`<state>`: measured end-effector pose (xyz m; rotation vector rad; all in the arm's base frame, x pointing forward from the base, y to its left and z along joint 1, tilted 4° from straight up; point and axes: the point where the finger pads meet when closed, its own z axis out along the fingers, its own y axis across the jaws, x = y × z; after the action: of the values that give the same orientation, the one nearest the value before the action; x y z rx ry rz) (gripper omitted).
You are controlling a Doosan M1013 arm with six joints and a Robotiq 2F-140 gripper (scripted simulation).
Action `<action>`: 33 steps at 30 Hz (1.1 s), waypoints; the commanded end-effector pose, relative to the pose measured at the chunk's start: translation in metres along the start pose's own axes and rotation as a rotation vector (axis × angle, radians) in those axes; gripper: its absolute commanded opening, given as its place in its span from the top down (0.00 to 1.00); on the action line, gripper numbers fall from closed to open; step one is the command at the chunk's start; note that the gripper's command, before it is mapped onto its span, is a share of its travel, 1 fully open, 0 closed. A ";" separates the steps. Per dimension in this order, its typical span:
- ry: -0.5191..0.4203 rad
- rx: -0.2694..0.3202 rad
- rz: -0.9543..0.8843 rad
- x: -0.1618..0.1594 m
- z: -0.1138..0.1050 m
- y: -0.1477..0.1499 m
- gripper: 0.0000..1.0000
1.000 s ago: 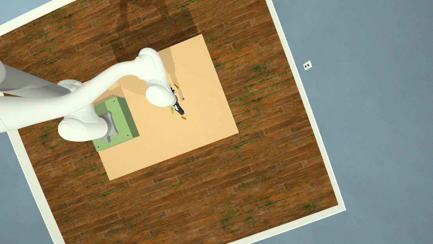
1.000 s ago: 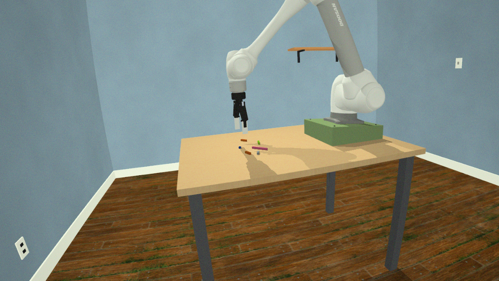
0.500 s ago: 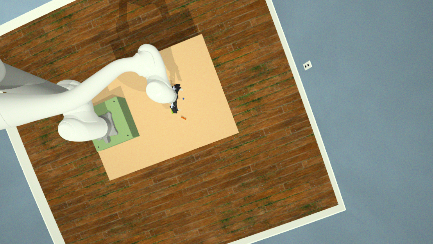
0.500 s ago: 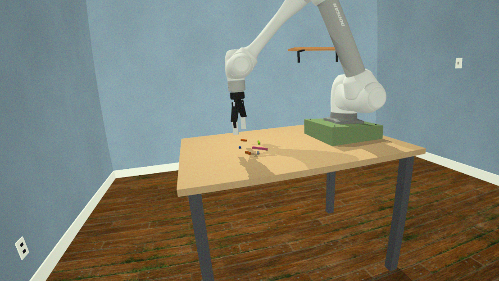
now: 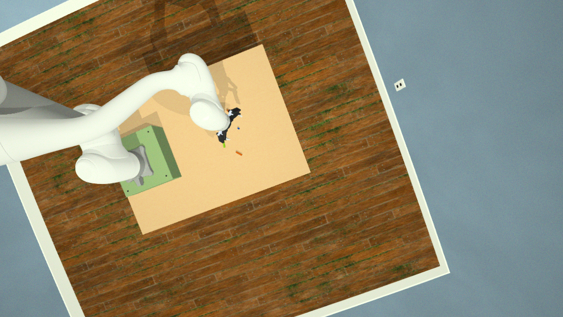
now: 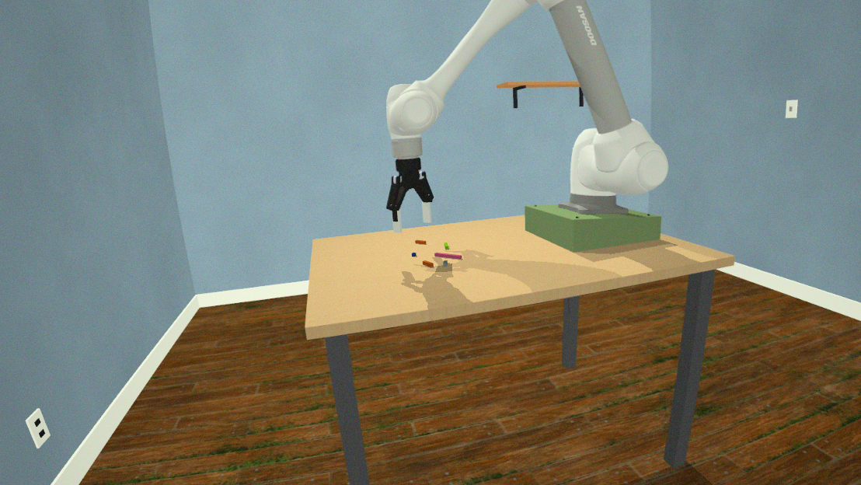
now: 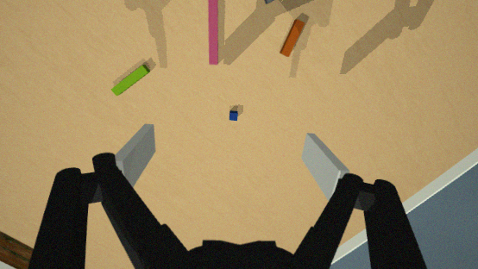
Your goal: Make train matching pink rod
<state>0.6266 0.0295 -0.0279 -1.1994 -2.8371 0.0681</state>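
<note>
My gripper [image 7: 230, 141] [image 6: 411, 221] is open and empty, hanging well above the table. In the wrist view a small blue rod [image 7: 233, 115] lies on the table just beyond the fingertips. Farther off lie a lime rod [image 7: 130, 80], the long pink rod [image 7: 213, 30] and an orange rod [image 7: 292, 38]; a grey rod [image 7: 269, 1] is cut off at the top edge. The side view shows the blue rod [image 6: 413, 255], the lime rod [image 6: 446, 245], the pink rod [image 6: 447, 256], the grey rod [image 6: 444, 263] and two orange rods [image 6: 420, 242] [image 6: 428, 263], all apart. From above, the arm hides the pink rod.
The robot's green base block [image 6: 591, 225] stands at the middle of the table's right edge. The wooden table top [image 6: 482, 265] drops off at its edges, and the far edge shows at the lower right of the wrist view. Arm shadows fall across the rods.
</note>
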 end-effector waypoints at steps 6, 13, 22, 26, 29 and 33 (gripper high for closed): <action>-0.008 0.003 0.027 -0.001 -0.002 0.005 0.85; -0.008 0.003 0.027 -0.001 -0.002 0.005 0.85; -0.008 0.003 0.027 -0.001 -0.002 0.005 0.85; -0.008 0.003 0.027 -0.001 -0.002 0.005 0.85; -0.008 0.003 0.027 -0.001 -0.002 0.005 0.85; -0.008 0.003 0.027 -0.001 -0.002 0.005 0.85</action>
<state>0.6270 0.0304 -0.0277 -1.2410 -2.8206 0.0753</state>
